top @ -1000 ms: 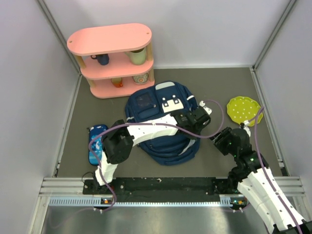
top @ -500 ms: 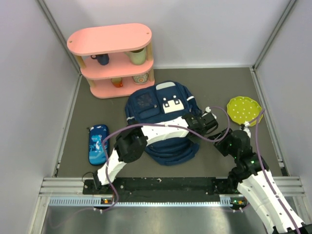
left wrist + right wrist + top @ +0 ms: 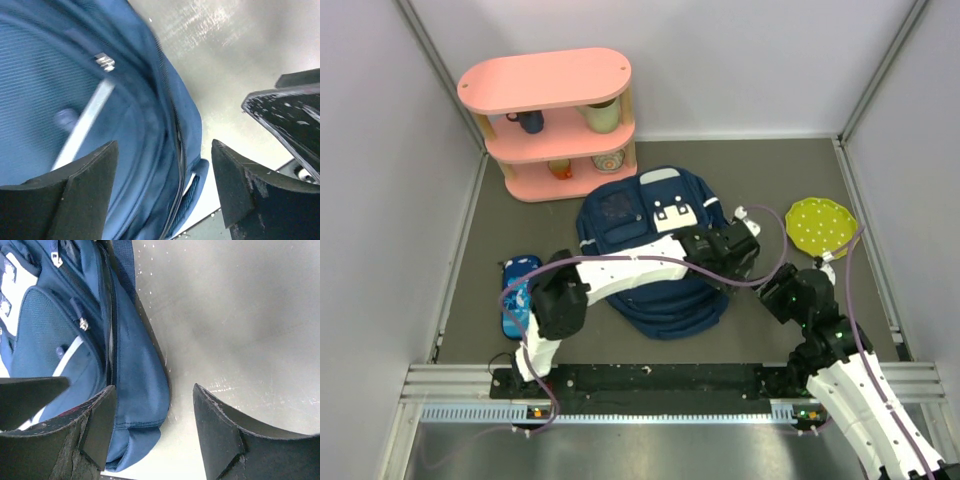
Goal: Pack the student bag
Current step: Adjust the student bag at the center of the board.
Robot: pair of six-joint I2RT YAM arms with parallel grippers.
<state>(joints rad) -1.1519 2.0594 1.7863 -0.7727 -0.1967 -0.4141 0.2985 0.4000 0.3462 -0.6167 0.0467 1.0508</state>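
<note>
**One backpack on the worktop, both hands open at its right edge**

There is one large navy blue fabric backpack [image 3: 620, 215] with white patches. It lies flat in the middle of the grey worktop [image 3: 770, 170], pockets facing up.

One pink three-tier shelf [image 3: 545, 80] stands behind it. The shelf carries four small items, two on each of the lower tiers, among them a dark blue mug [image 3: 530, 121] and a pale green cup [image 3: 603, 115].

One small bright-blue pencil case [image 3: 518, 295] lies to the left of the backpack, apart from it. One yellow-green dotted plate [image 3: 820, 225] lies to the right.

There are two arms with one hand each. The left hand [image 3: 725, 250] reaches across the backpack to its right edge. In the left wrist view its fingers [image 3: 85, 195] stand wide apart with nothing clamped; the zipped side seam shows in the gap. Whether they touch the fabric cannot be told.

The right hand [image 3: 785, 290] sits just beside the backpack's right edge. Its fingers [image 3: 220, 435] are apart and hold nothing; the backpack's corner shows by the left finger.
</note>
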